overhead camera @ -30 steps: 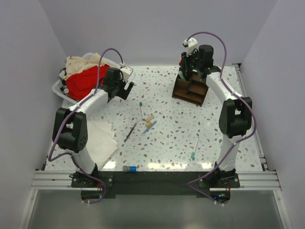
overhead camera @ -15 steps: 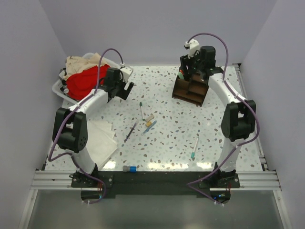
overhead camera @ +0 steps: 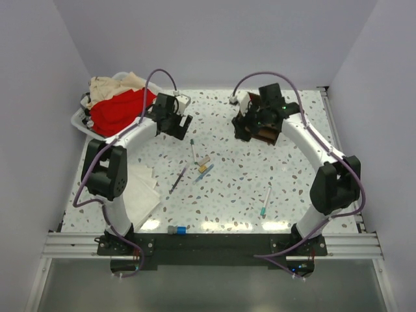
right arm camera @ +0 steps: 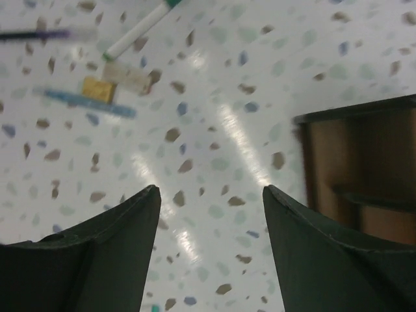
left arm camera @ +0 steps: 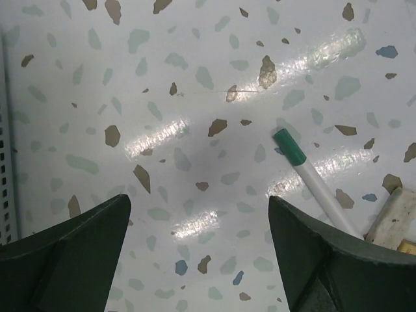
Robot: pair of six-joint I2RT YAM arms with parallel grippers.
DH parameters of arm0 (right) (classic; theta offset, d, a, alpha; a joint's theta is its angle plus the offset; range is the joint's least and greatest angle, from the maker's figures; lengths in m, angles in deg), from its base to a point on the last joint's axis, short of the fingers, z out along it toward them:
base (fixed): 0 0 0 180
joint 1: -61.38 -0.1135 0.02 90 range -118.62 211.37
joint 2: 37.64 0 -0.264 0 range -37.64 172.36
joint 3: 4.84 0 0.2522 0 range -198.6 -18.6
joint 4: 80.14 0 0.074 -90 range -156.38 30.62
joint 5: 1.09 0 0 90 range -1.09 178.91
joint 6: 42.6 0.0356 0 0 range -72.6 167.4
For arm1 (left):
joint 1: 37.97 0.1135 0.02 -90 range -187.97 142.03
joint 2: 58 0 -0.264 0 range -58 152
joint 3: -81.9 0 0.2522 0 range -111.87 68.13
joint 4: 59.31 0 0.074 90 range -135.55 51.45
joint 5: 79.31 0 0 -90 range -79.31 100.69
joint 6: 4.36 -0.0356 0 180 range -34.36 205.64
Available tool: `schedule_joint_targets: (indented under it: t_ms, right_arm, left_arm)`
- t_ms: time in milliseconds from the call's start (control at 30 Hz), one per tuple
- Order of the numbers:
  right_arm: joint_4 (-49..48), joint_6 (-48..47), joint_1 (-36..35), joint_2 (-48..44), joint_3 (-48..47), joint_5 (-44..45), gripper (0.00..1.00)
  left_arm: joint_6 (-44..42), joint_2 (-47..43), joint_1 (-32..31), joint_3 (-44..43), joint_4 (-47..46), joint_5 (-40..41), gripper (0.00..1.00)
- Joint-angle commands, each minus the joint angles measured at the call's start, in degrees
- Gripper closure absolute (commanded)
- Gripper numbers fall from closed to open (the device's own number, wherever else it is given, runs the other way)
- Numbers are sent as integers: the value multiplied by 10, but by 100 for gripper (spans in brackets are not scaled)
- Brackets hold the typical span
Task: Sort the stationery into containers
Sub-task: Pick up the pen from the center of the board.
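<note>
Neither arm carries anything, so I read this as the gap between one pick and the next. The right gripper point(right arm camera: 209, 195) hangs just left of the wooden organizer point(overhead camera: 265, 127), its jaws partly open over bare tabletop. The left gripper point(left arm camera: 198, 208), further left of the organizer, is wide open and empty. It looks down on a white pen with a green cap point(left arm camera: 316, 188).

The other white pen, nearer the arm bases, seems the likely next pick for the right gripper. The arm would need to shift until the barrel lies between the fingers, then close across it (not along it). A tan eraser point(overhead camera: 204, 160) and a blue pen point(overhead camera: 205, 171) lie close to the pen below the left gripper.

The arm hides much of the organizer, so I cannot tell whether it holds anything.

The table point(overhead camera: 292, 169) is glossy and speckled, between pale walls. A folded cloth point(overhead camera: 140, 192) and a basket point(overhead camera: 79, 122) of clothes sit far left of the organizer.
</note>
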Motion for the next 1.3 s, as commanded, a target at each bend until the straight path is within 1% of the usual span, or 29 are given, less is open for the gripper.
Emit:
schedule_joint_targets:
  t_ms: [0,33,67,100,167,200,267,300,333,367,400,433,467,500,567,600,633,700,767,900,1000,1067,1133,1267]
  right_arm:
    - [124,-128,-19,-40,49,31,34]
    - [143,-115,-16,-33,43,70,37]
    - [164,-93,-15,-25,35,87,39]
    - [207,-35,-10,-5,11,92,39]
    - [260,-2,10,13,-12,67,40]
    - [300,-22,11,17,-20,63,40]
    - [322,-102,5,3,-5,67,40]
    - [309,-201,6,-13,40,76,39]
    - [300,-269,11,-60,71,87,38]
    - [290,-343,16,-83,105,97,37]
    - [266,-494,20,-112,178,113,37]
    - [260,-573,35,-160,213,113,37]
    - [254,-647,45,-184,243,106,37]
    - [249,-770,52,-204,285,82,37]
    - [253,-856,57,-240,308,56,37]
    - [275,-924,56,-243,310,41,38]
    - [295,-956,55,-244,308,17,39]
    - [334,-1000,35,-235,303,8,41]
    - [348,-1017,22,-230,306,10,41]
    - [390,-1073,-19,-231,331,17,46]
    - [393,-1084,-46,-239,359,18,48]
    - [389,-1088,-56,-240,373,18,51]
    - [369,-1092,-66,-244,397,20,52]
    - [298,-1080,-82,-244,437,35,52]
  left_arm:
    - [28,-34,2,27,-3,-5,8]
    - [25,-36,2,28,-1,-2,8]
    - [23,-39,3,29,0,-2,8]
    - [21,-42,3,32,-3,-2,8]
    - [15,-50,3,42,-20,13,8]
    - [13,-51,3,45,-26,17,8]
    - [3,-55,3,53,-42,30,8]
    - [1,-56,3,54,-44,36,7]
    - [-2,-58,3,58,-48,39,7]
    - [-5,-62,3,61,-50,40,7]
    - [-7,-66,3,66,-52,40,7]
    - [-13,-70,3,79,-64,38,7]
    - [-18,-80,3,87,-72,35,6]
    - [-25,-85,3,94,-81,34,6]
    - [-39,-93,3,108,-104,39,6]
    - [-43,-92,3,109,-108,43,6]
    - [-45,-92,3,110,-112,52,6]
    - [-44,-89,3,109,-114,60,6]
    - [-43,-93,4,110,-116,66,6]
    - [-48,-105,4,126,-123,74,5]
    - [-57,-117,4,137,-123,83,5]
    - [-61,-126,3,147,-123,89,5]
    - [-63,-131,4,157,-124,91,5]
    - [-60,-141,3,171,-124,91,5]
